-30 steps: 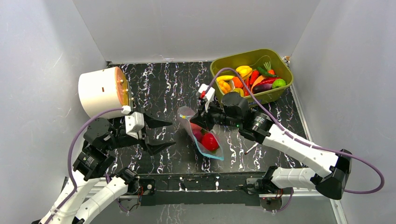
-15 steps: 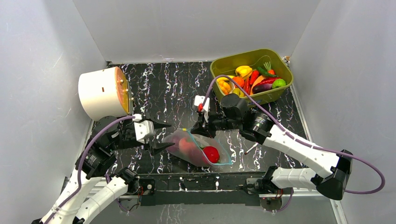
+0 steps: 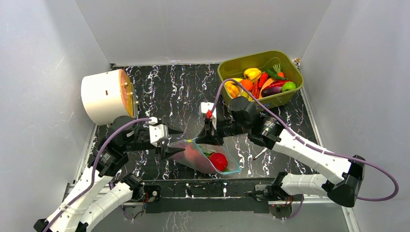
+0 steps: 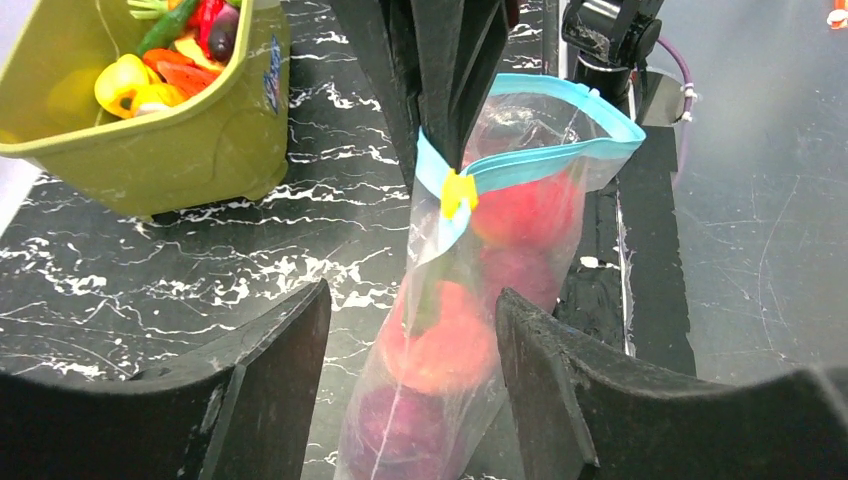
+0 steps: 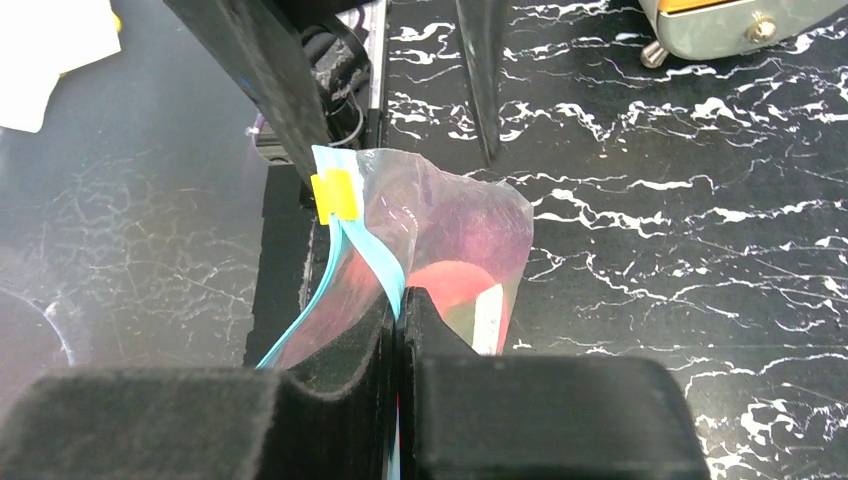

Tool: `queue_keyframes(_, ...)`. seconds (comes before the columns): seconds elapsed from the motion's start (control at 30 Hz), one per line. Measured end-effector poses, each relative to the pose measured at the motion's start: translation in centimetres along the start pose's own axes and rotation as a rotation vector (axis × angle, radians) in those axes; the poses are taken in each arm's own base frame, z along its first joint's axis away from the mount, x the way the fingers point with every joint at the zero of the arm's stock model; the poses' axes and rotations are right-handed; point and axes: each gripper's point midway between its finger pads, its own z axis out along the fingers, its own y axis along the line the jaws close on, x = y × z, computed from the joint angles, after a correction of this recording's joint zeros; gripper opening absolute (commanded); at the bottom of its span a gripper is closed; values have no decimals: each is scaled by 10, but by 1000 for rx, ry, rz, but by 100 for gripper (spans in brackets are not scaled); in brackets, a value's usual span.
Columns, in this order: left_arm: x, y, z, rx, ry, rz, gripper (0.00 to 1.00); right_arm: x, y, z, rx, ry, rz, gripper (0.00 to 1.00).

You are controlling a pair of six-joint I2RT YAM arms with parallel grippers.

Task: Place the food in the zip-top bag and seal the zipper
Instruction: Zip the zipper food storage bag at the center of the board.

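Two claws meet at the bag [image 3: 205, 155], near the desk's [image 3: 169, 92] front edge. The right claw [image 5: 400, 300] is clenched on the zipper [image 4: 545, 163] beside its yellow slider [image 4: 457, 192]. The left claw [image 4: 412, 300] stands released, fingers either side of the bag's bottom. Red food [image 3: 218, 160] shows inside.

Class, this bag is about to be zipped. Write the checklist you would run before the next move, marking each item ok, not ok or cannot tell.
1. Right gripper shut on the zipper: ok.
2. Left gripper open, one finger on each side of the bag: ok.
3. Food inside the bag: ok, red and purple pieces show through.
4. Zipper closed: not ok, the mouth gapes open.
5. Yellow slider held by a gripper: not ok, the right fingers pinch the strip just beside it.
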Motion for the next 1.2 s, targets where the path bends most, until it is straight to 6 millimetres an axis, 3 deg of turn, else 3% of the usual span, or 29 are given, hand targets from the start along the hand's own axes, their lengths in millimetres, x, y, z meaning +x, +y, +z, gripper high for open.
queue_keyframes(0.1, 9, 1, 6, 16, 12, -20, 52, -4, 4, 1, -22, -16, 2, 0)
queue_keyframes(0.27, 15, 1, 12, 35, 19, -38, 28, -6, 7, 1, -44, -26, 4, 0)
queue_keyframes(0.47, 11, 2, 13, 37, 0, -27, 19, -9, 7, 1, -45, -37, -5, 0)
queue_keyframes(0.6, 6, 0, 13, 48, -21, -24, 0, -9, 7, 2, -47, -38, -5, 0)
queue_keyframes(0.67, 6, -2, 14, 60, -29, -28, 0, -9, 7, 2, -47, -39, -6, 1)
queue_keyframes(0.83, 4, -4, 14, 73, -40, -29, 0, -11, 3, 2, -21, -42, 9, 11)
queue_keyframes(1.03, 11, -1, 14, 43, -26, -42, 0, -14, -3, 0, 32, -74, 32, 48)
queue_keyframes(1.2, 13, 1, 14, 21, -31, -35, 0, -24, -3, -10, 74, -127, 40, 55)
